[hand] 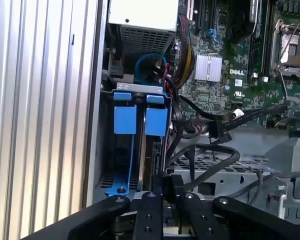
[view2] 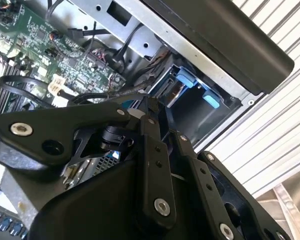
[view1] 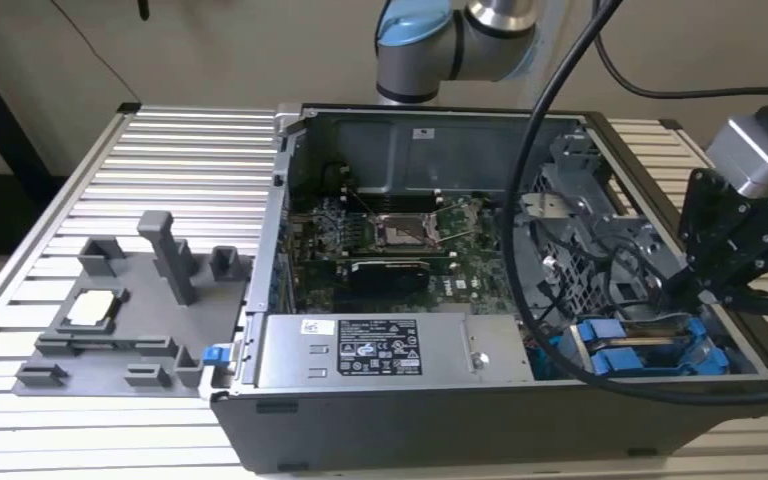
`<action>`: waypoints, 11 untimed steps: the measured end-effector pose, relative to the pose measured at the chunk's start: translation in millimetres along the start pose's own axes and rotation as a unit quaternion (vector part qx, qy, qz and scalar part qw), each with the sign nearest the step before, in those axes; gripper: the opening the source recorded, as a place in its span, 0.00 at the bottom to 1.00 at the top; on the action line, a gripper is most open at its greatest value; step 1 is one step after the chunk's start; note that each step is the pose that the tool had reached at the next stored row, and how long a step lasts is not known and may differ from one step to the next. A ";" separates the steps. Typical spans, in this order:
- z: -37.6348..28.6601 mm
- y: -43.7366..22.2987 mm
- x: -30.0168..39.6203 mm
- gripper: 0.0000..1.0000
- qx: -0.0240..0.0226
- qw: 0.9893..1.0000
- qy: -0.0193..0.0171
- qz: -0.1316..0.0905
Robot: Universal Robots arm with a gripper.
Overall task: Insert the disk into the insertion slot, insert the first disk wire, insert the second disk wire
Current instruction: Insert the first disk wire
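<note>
The disk [hand: 151, 155] stands on edge in the insertion slot of the grey drive cage [hand: 121, 86], its blue tab [hand: 157, 120] at the far end. The blue-tabbed bay beside it is empty. My gripper [hand: 170, 200] is at the disk's near end, its black fingers [hand: 151, 212] close together and gripping a disk wire's connector. In the second wrist view the gripper [view2: 167, 137] points at the same bay, where the disk [view2: 172, 94] shows silver. In the exterior view the gripper [view1: 671, 298] hangs just above the blue carriers [view1: 624, 358].
A loose black cable with a connector [hand: 217, 125] lies across the case beside the cage. The open computer case [view1: 398, 410] holds a motherboard [view1: 384, 240] and power supply [view1: 371, 350]. A grey fixture [view1: 117, 310] stands on the slatted table at the exterior view's left.
</note>
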State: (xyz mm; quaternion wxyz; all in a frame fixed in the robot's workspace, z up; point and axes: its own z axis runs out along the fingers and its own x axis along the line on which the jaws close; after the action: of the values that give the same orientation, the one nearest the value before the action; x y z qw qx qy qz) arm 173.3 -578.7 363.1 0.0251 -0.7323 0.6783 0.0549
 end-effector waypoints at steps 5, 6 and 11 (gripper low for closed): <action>6.2 -1.2 2.3 0.19 0.001 1.000 -0.005 0.005; 7.4 -1.4 2.9 0.19 0.001 1.000 -0.006 0.006; 12.7 -1.9 5.2 0.19 0.002 1.000 -0.008 0.014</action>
State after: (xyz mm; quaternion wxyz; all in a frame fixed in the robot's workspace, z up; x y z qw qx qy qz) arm 175.0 -582.3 349.9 0.0309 -0.7223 0.6883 0.0598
